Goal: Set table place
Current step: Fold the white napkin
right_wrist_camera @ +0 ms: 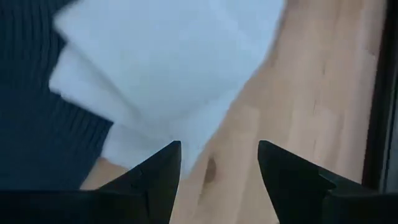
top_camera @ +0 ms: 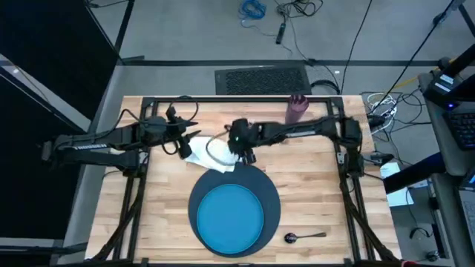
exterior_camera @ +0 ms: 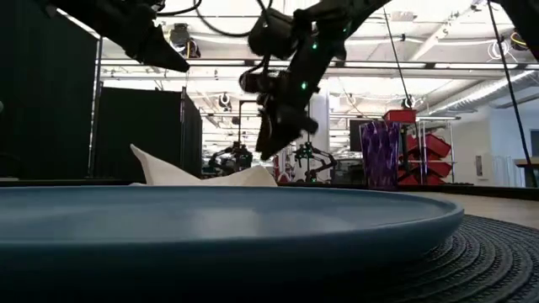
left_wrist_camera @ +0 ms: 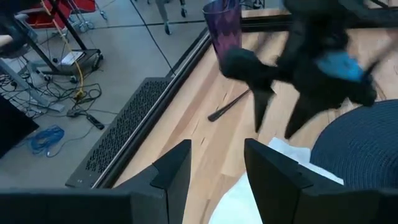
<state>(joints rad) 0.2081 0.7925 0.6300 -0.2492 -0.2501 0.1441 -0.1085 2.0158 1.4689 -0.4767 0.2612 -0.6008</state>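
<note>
Right now both grippers are over the white napkin, neither touching it. Right gripper hangs above the napkin's edge nearest the charger, jaws spread, nothing between them; in its wrist view the folded napkin lies just ahead of the open fingers, with bare wood directly under the gap. Low view shows those fingertips up in the air, clear of the napkin's raised fold.

Left gripper sits on the napkin's other side, jaws open too, empty; its fingers frame wood, with a corner of the napkin just past them, and the right gripper pointing down at the same cloth from the opposite side.

Napkin is crumpled, on the table between the two grippers, overlapping the charger's rim. Blue plate lies off-centre on the charger, nearer me than both jaws. Spoon lies beside the charger, well apart from either gripper. Purple cup stands upright at the far edge, beyond the right arm. A dark utensil lies on the wood near the cup.
</note>
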